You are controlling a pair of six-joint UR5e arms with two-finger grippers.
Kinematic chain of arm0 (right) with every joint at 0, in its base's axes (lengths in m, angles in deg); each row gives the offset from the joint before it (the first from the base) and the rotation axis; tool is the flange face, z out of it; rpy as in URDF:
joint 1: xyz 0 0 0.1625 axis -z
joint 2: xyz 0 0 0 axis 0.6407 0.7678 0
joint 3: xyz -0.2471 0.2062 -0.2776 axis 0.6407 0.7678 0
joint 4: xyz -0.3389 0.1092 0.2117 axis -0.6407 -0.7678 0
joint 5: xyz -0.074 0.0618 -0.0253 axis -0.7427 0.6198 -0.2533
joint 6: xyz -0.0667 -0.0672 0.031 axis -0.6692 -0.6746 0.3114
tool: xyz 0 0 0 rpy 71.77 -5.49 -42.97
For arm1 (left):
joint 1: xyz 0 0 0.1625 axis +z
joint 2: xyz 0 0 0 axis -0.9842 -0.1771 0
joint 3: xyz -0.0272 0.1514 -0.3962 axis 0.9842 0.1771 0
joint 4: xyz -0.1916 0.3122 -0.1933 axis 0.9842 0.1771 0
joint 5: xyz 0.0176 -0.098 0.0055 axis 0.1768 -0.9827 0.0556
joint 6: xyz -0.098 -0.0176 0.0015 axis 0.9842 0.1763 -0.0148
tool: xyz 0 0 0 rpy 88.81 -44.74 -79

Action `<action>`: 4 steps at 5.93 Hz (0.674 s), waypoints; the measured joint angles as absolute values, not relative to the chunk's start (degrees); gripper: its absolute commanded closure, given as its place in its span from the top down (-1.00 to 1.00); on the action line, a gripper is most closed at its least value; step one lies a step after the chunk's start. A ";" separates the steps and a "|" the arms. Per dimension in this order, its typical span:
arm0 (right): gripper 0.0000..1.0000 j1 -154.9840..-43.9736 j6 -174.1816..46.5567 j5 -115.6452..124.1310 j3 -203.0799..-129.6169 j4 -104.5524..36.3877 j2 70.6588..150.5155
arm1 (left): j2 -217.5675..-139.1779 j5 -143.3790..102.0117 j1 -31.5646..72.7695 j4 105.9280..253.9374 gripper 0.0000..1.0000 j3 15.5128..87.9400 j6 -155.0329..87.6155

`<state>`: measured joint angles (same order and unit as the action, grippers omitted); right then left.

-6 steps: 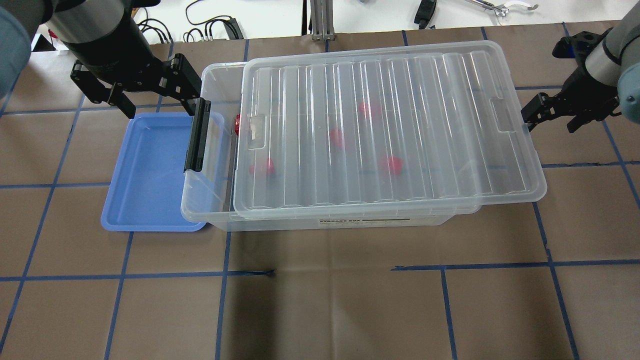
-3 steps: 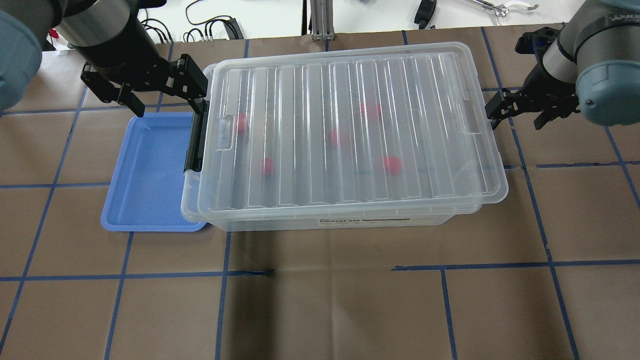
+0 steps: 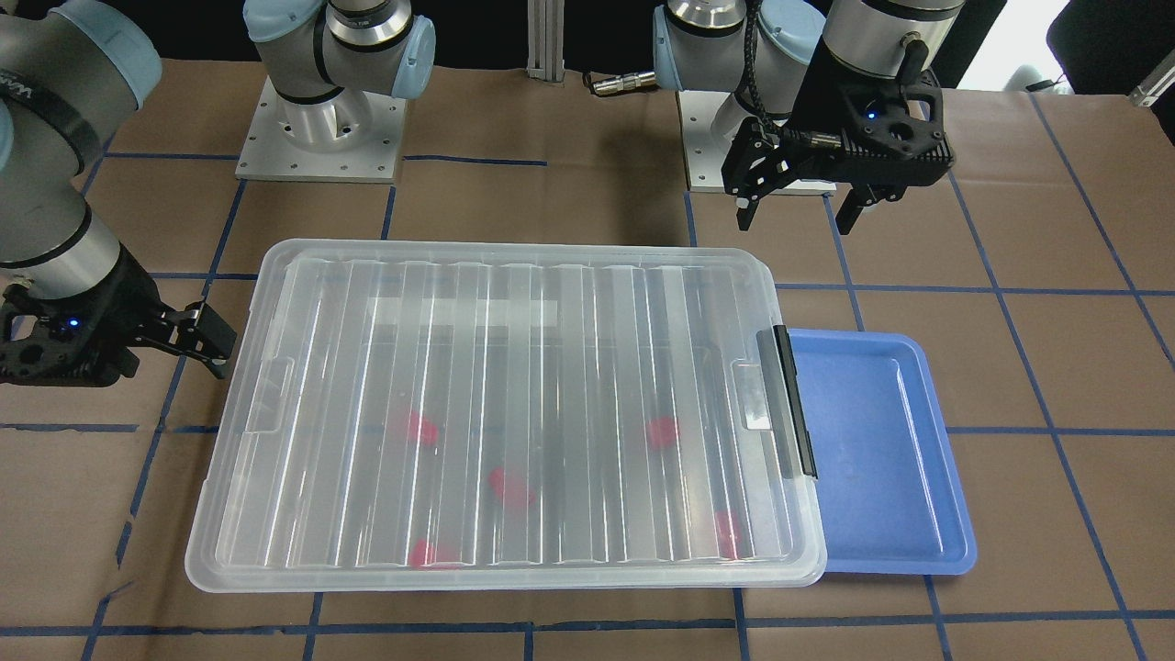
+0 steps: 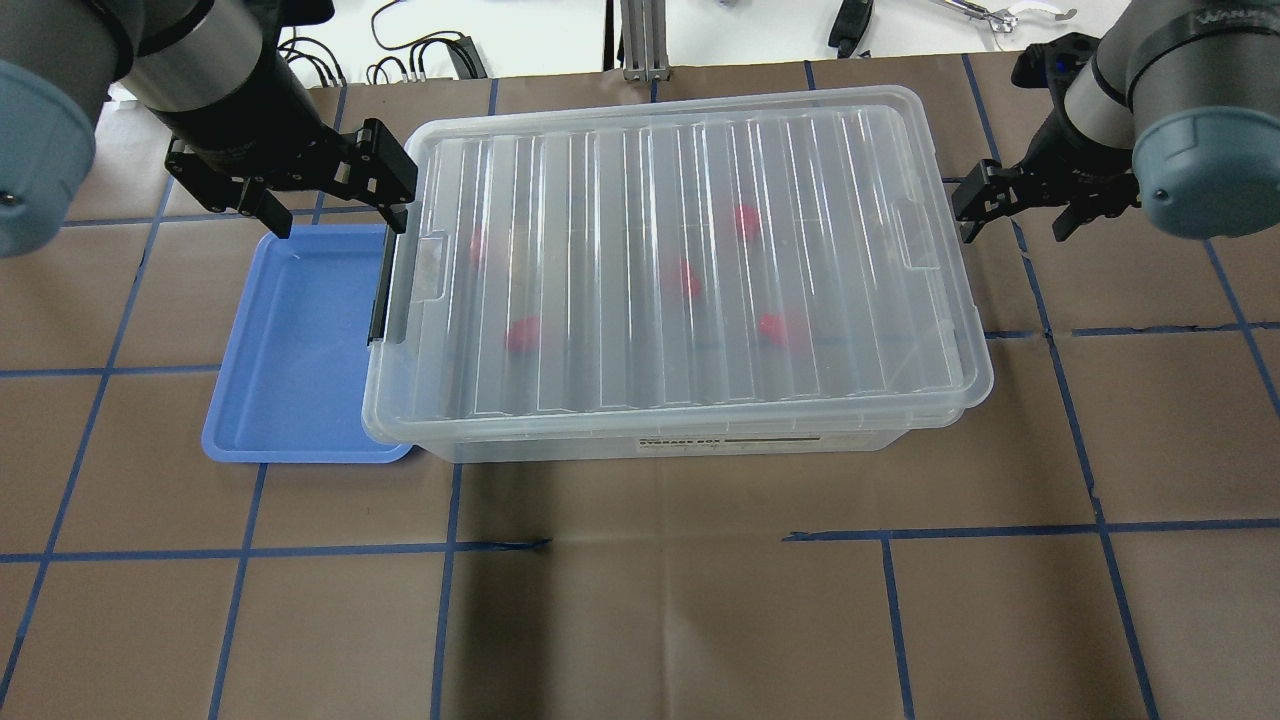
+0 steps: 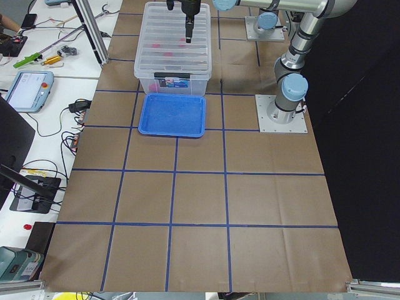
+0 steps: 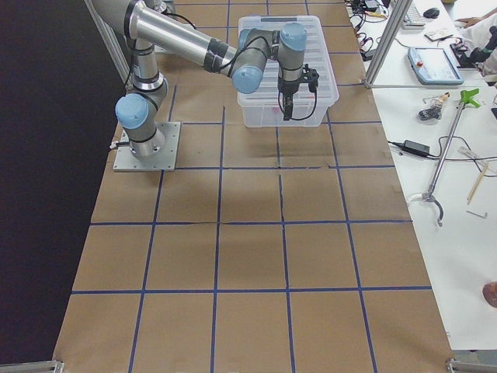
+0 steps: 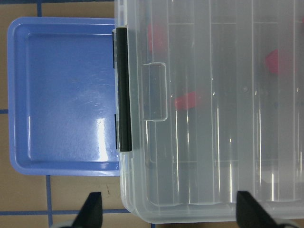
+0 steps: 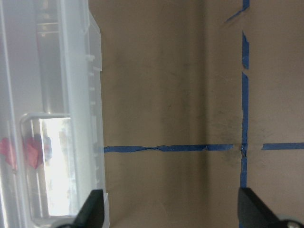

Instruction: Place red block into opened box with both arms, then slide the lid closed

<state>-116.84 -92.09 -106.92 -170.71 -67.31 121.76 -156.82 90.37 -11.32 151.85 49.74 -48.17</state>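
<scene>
The clear box (image 4: 700, 440) stands mid-table with the ribbed translucent lid (image 4: 800, 250) lying over its whole top. Several red blocks show blurred through the lid (image 3: 514, 367). My left gripper (image 4: 335, 200) hovers open at the box's left short end, above the black latch (image 4: 383, 290) and the far edge of the blue tray. My right gripper (image 4: 1015, 218) is open just off the lid's right short end, one fingertip (image 8: 92, 209) at the lid's edge. Neither gripper holds anything.
A blue tray (image 4: 300, 350), with nothing in it, lies against the box's left end, partly under it. Brown paper with blue tape lines covers the table (image 4: 650, 600). Cables and tools lie beyond the far edge.
The lid slid left across the box until it covers the whole top. My right gripper followed its right end leftward. The left gripper shifted only a little.
</scene>
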 measured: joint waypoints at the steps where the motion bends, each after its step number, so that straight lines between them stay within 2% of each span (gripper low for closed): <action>1: 1.00 -117.23 -90.97 -106.88 -166.61 -62.89 122.20 | -156.75 90.40 -11.32 151.82 0.97 49.77 -48.17; 4: 1.00 -125.71 -74.12 -106.97 -155.10 -45.88 123.66 | -156.53 90.56 -11.34 151.85 0.97 49.85 -48.31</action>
<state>-125.71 -74.12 -106.97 -155.10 -45.88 123.66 -156.53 90.56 -11.34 151.85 49.85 -48.31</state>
